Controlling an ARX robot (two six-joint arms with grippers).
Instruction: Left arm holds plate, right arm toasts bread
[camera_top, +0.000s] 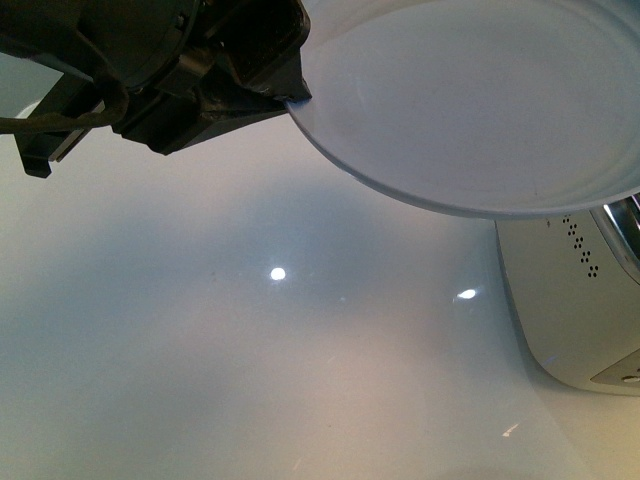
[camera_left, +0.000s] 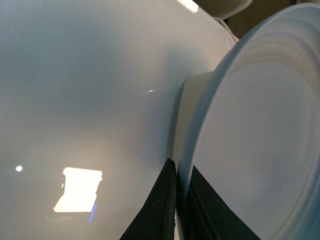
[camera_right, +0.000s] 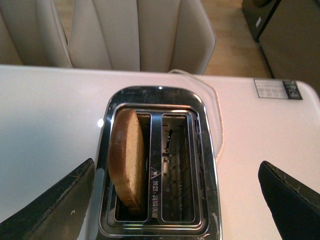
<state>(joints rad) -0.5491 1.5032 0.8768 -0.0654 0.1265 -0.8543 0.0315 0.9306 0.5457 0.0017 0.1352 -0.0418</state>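
Note:
My left gripper (camera_top: 290, 95) is shut on the rim of the pale bluish-white plate (camera_top: 480, 100) and holds it tilted in the air above the white table. In the left wrist view its two black fingers (camera_left: 162, 205) pinch the plate's rim (camera_left: 186, 165) between them. The plate (camera_left: 260, 150) looks bare. The bread (camera_right: 127, 160), a light-brown slice, stands on edge in one slot of the toaster (camera_right: 205, 165), sticking up above the slot. My right gripper (camera_right: 177, 200) is open above the toaster, one finger on each side, touching nothing.
The white toaster body (camera_top: 570, 310) stands at the right of the front view, under the plate. Its second slot (camera_right: 175, 170) holds nothing. A white cable (camera_right: 217, 115) runs from the toaster. Pale chair backs (camera_right: 140, 35) stand past the table's far edge.

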